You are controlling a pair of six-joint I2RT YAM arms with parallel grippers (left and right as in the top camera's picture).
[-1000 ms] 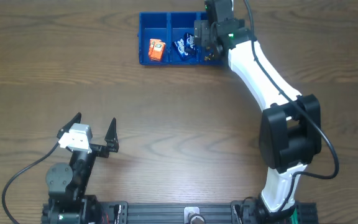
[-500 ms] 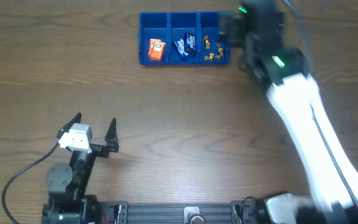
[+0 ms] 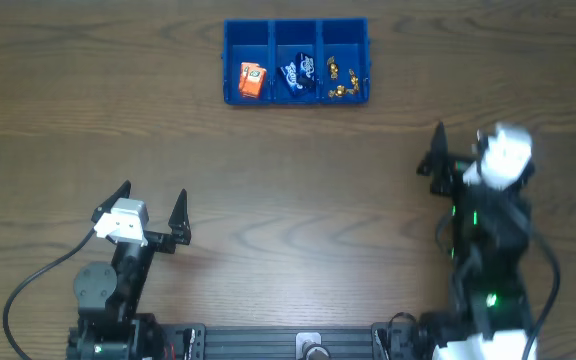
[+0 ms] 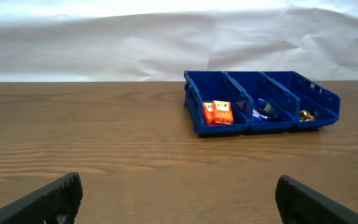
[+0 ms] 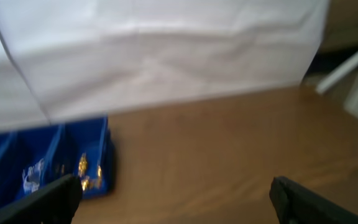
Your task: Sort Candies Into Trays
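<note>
**Q:** Where are the candies, and how should they be handled?

**A:** The orange candies (image 3: 253,81), blue-wrapped candies (image 3: 299,74) and gold candies (image 3: 340,80) are held in separate compartments of the blue tray (image 3: 229,60) on the bench (image 3: 288,200). Light, slippery wrappers are expected, best pinched across the middle. Print cannot be read.

**Q:** Gripper state?

**A:** The left gripper (image 4: 179,193) and right gripper (image 5: 173,193) are spread wide and empty, well apart from the tray.

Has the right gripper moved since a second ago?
Yes. The right gripper pulled back from the tray's right end toward its base, down the top view.
</note>
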